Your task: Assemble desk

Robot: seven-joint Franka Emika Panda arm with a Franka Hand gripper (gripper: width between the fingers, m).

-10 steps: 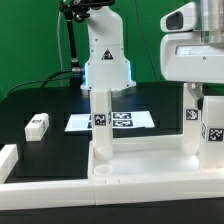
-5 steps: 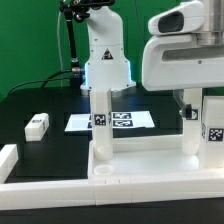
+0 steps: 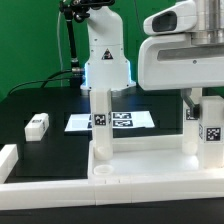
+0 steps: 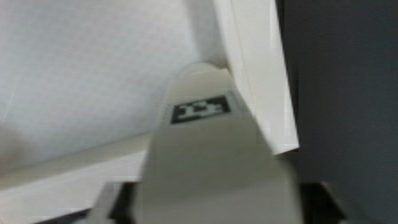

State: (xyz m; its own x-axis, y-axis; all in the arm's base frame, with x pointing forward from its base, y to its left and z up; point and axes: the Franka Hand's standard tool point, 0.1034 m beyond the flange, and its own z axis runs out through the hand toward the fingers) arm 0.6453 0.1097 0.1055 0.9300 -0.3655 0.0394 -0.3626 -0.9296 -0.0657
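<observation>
The white desk tabletop lies at the front with legs standing in its corner sockets: one at the exterior view's left and one at the back right. My gripper hangs under the big white wrist housing at the right, over a tagged leg at the near right corner. In the wrist view the gripper has a dark finger close on each side of this leg, whose tag faces the camera, with the tabletop beyond. A loose leg lies on the black table at the left.
The marker board lies behind the tabletop, in front of the arm's white base. Low white border bars run along the front and the left edge. A green backdrop stands behind.
The wrist housing has come leftward and further into the exterior view over the right legs. The near right leg has shifted slightly left; the other legs and tabletop have not moved.
</observation>
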